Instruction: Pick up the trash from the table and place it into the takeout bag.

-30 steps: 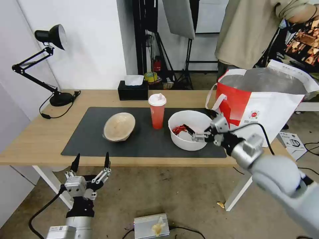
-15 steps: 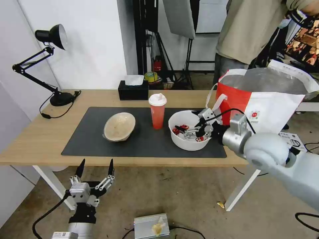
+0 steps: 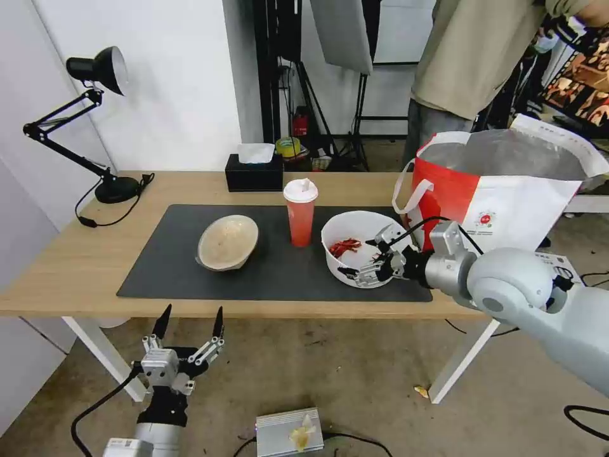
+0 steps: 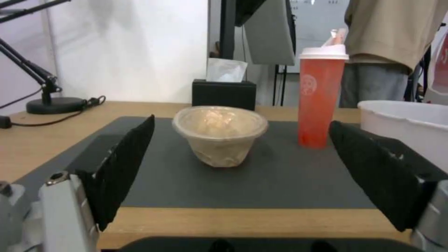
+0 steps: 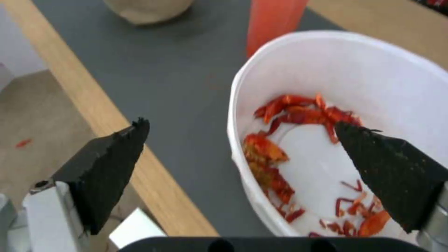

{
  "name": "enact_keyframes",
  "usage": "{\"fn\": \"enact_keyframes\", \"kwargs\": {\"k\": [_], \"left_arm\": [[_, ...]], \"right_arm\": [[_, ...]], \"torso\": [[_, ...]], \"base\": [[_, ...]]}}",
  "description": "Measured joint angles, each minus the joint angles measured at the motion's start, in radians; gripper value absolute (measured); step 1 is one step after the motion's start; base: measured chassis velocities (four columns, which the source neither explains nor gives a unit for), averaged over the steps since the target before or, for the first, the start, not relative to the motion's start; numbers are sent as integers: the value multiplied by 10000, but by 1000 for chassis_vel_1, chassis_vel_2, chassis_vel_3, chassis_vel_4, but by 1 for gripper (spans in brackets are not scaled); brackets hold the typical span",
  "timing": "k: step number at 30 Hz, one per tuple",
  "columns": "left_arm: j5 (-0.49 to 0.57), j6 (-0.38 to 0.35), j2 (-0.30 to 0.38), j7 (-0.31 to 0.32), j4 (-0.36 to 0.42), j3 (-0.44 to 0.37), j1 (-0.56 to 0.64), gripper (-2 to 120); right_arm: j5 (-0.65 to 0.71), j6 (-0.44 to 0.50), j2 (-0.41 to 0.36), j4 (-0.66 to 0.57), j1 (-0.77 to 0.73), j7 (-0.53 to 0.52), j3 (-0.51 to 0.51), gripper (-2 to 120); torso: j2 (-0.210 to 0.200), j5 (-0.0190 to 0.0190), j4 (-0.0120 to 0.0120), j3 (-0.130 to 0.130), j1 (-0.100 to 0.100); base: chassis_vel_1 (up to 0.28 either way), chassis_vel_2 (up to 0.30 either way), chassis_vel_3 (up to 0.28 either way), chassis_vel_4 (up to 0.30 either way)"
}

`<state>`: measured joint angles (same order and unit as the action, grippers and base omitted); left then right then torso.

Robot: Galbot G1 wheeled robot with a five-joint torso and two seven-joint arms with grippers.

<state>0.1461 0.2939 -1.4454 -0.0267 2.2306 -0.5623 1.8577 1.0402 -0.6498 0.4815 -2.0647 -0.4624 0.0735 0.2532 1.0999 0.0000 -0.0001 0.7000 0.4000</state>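
Right gripper, wide open and empty, straddles the near rim of the white bowl at the right of the surface: the grasp step, which next calls for closing on that rim. Left gripper idles open below the near edge. The bag stands right; its interior is partly visible.
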Motion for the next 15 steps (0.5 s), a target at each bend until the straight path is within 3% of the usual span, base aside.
{"fn": "enact_keyframes", "kwargs": {"k": [15], "left_arm": [[59, -14, -42, -82, -97, -144, -57, 100]], "right_arm": [[-357, -360, 730, 1368, 1428, 234, 1748, 100]], "torso": [[0, 0, 2, 1, -1]], "base": [[0, 0, 0, 0]]}}
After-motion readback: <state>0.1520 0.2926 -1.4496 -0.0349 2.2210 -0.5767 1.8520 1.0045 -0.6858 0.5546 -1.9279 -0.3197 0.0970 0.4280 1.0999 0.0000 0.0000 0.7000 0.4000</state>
